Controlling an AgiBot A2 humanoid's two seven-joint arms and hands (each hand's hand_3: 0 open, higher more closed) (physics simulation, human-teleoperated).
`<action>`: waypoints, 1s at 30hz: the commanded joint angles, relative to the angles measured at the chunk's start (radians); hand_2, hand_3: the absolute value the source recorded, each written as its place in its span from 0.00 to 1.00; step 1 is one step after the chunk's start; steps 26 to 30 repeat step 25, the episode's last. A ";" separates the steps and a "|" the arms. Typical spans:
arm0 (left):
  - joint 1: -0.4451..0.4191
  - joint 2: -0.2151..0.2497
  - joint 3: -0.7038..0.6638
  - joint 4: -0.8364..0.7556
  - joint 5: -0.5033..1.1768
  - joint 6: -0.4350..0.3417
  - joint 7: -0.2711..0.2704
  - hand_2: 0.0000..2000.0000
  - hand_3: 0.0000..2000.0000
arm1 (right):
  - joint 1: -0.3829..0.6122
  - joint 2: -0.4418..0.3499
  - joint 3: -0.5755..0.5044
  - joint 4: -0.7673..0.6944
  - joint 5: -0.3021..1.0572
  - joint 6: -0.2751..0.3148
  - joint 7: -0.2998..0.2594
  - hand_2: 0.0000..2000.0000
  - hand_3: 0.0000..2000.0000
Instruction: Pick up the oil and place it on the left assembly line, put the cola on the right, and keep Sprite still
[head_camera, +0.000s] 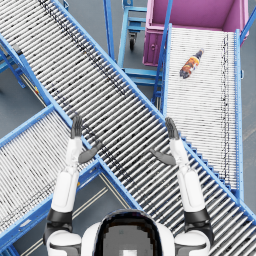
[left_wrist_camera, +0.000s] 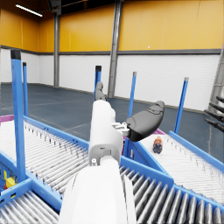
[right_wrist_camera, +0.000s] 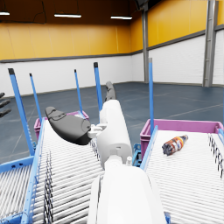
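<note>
Yellow-and-white warehouse walls (left_wrist_camera: 175, 26) back three blue-railed roller lines. On the right line (head_camera: 210, 120), in the upper right of the frame, a dark bottle (head_camera: 191, 64) with an orange band lies on its side, near a pink bin (head_camera: 200, 15). The left hand (head_camera: 77, 136) and right hand (head_camera: 171, 136) hover over the middle line (head_camera: 115, 100), fingers spread, holding nothing.

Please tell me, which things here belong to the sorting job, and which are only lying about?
For the job:
- bottle lying on the right conveyor; which drink it is, I cannot tell
- left conveyor
- left hand and right hand, both holding nothing

Only lying about:
- purple bin at the right conveyor's far end
- blue cart beside it
</note>
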 joint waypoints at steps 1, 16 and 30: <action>-0.005 -0.004 0.005 -0.002 -0.007 0.002 0.002 0.00 0.00 | -0.005 0.002 0.002 0.005 -0.006 0.002 -0.002 0.00 0.00; -0.018 -0.015 0.017 -0.006 -0.026 0.007 0.007 0.00 0.00 | -0.017 0.008 0.008 0.018 -0.020 0.007 -0.007 0.00 0.00; -0.018 -0.015 0.017 -0.006 -0.026 0.007 0.007 0.00 0.00 | -0.017 0.008 0.008 0.019 -0.020 0.007 -0.007 0.00 0.00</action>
